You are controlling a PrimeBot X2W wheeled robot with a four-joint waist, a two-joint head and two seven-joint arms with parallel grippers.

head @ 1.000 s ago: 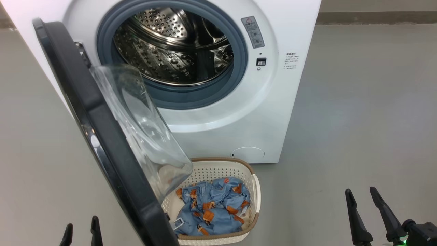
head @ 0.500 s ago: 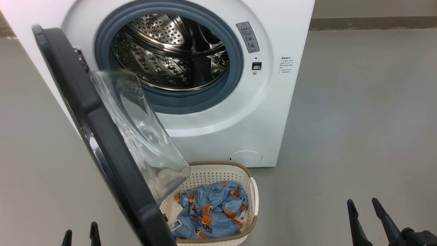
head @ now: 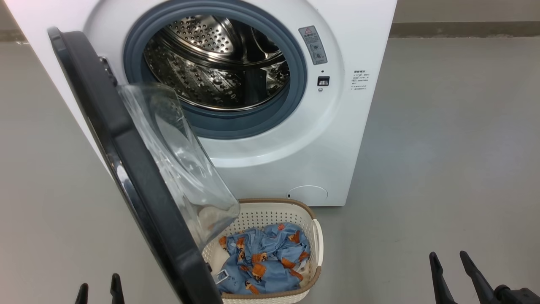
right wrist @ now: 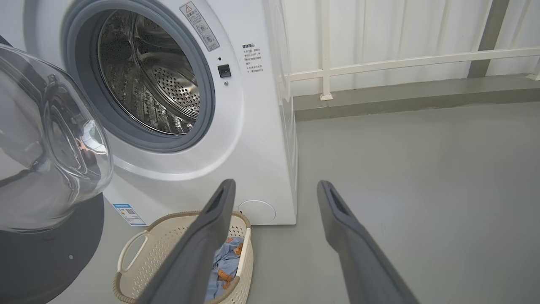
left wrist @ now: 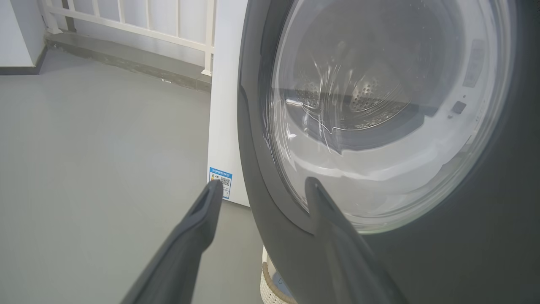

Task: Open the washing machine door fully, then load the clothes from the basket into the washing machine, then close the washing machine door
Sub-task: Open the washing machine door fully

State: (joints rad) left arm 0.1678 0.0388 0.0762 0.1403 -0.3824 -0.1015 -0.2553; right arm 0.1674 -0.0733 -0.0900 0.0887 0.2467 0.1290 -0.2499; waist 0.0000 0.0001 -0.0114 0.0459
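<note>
The left gripper (head: 98, 283) sat low at the left, fingers spread and holding nothing, just outside the door (head: 126, 139). Its wrist view faced the door's outer rim, probably the side from which a wider swing would be guided. The door stood out from the washer (head: 295, 160) on its left hinge, edge toward the head camera, its glass bowl (head: 181, 169) overhanging the left part of the basket (head: 274, 211). That left the drum (head: 211, 63) exposed and bare. The clothes (head: 265, 261) lay bunched in the basket, on the floor just before the washer. The right gripper (head: 448, 254), also spread and empty, hovered well right of the basket, likely kept clear for the reach.
</note>
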